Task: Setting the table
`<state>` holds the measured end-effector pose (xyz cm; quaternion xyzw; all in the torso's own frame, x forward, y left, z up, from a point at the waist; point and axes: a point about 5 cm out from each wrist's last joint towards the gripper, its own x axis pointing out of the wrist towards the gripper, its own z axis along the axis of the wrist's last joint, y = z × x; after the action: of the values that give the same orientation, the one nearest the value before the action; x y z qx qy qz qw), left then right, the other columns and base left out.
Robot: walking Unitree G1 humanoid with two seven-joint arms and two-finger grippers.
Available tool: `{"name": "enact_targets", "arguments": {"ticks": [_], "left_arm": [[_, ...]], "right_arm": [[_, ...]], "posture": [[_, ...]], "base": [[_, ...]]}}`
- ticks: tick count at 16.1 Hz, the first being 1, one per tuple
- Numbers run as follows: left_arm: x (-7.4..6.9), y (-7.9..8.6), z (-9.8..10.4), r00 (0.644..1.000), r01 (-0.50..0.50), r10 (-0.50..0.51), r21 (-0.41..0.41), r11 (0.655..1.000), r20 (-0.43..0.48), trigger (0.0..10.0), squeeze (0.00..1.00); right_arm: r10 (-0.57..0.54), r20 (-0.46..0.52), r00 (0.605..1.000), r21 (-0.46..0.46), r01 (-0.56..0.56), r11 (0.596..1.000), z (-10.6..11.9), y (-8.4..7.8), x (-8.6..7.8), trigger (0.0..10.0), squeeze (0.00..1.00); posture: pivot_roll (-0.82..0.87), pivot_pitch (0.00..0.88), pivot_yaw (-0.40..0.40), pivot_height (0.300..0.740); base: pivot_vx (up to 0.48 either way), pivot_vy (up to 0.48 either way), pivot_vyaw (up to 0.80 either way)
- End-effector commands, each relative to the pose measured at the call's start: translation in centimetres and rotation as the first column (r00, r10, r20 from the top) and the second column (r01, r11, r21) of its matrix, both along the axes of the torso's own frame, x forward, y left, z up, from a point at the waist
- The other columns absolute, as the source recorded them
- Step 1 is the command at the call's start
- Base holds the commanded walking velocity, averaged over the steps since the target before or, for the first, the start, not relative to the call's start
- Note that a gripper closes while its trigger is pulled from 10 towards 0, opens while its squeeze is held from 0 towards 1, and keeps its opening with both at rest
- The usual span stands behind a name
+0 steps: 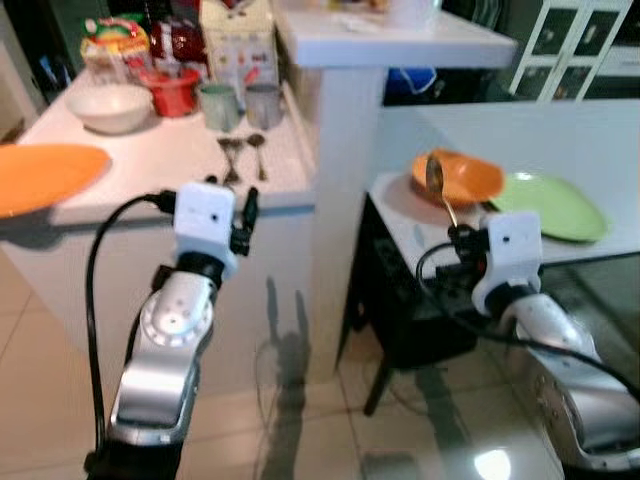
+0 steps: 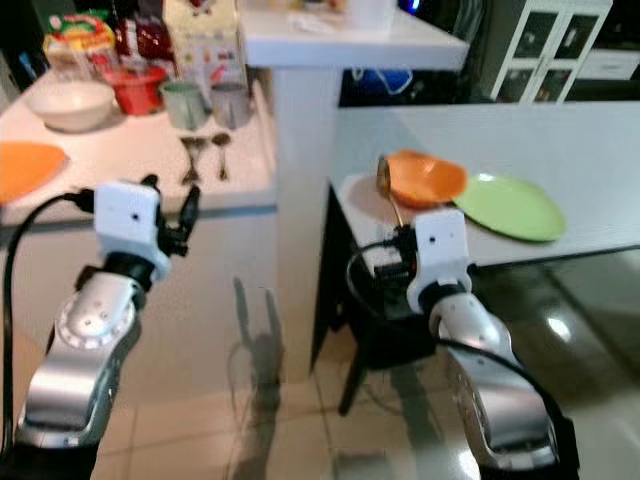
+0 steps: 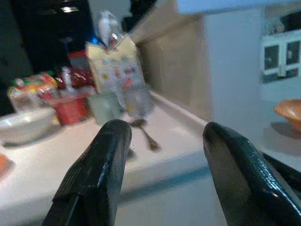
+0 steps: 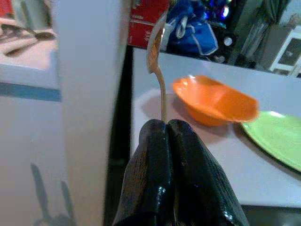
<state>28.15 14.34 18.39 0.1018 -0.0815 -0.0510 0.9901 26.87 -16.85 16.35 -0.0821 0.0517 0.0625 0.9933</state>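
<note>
My right gripper (image 4: 165, 126) is shut on the handle of a metal spoon (image 4: 156, 56), which stands upright with its bowl on top (image 1: 435, 175). It hovers just short of the white table's near edge, in front of an orange bowl (image 1: 460, 176) and a green plate (image 1: 548, 206). My left gripper (image 1: 232, 205) is open and holds nothing, raised before the edge of the white counter (image 1: 150, 160). On that counter lie a fork and a spoon (image 1: 257, 146), behind them two cups (image 1: 240, 104) and a white bowl (image 1: 110, 106), and to the left an orange plate (image 1: 45, 174).
A white pillar (image 1: 345, 180) with a shelf on top stands between counter and table. A red cup (image 1: 176, 92), food packets and a carton (image 1: 238, 35) crowd the counter's back. A dark stool or frame (image 1: 400, 310) sits under the table. The floor is glossy tile.
</note>
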Motion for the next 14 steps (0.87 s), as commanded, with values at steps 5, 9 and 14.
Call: {"name": "enact_targets", "arguments": {"ticks": [5, 9, 14], "left_arm": [[-0.08, -1.23, 0.8, 0.994, 0.105, -0.104, -0.02, 0.994, 0.034, 10.0, 0.0], [-0.22, -1.41, 0.73, 0.991, 0.134, -0.133, -0.03, 0.99, 0.029, 10.0, 0.0], [-0.45, -1.48, 0.61, 0.986, 0.165, -0.165, -0.027, 0.986, 0.02, 10.0, 0.0]], "right_arm": [[-0.078, -0.028, 0.997, 0.01, 0.078, 0.997, 0.09, -1.01, 0.76, 10.0, 0.0], [-0.094, -0.034, 0.995, 0.012, 0.094, 0.995, 0.08, -1.27, 0.85, 10.0, 0.0], [-0.099, -0.041, 0.994, 0.017, 0.1, 0.995, 0.02, -1.3, 0.83, 10.0, 0.0]], "posture": [[-0.01, 0.0, -0.021, 0.74], [-0.01, 0.0, -0.02, 0.74], [-0.01, 0.0, -0.019, 0.74]], "base": [[0.0, 0.0, -0.2], [0.318, 0.0, -0.65], [0.349, 0.0, -0.63]]}}
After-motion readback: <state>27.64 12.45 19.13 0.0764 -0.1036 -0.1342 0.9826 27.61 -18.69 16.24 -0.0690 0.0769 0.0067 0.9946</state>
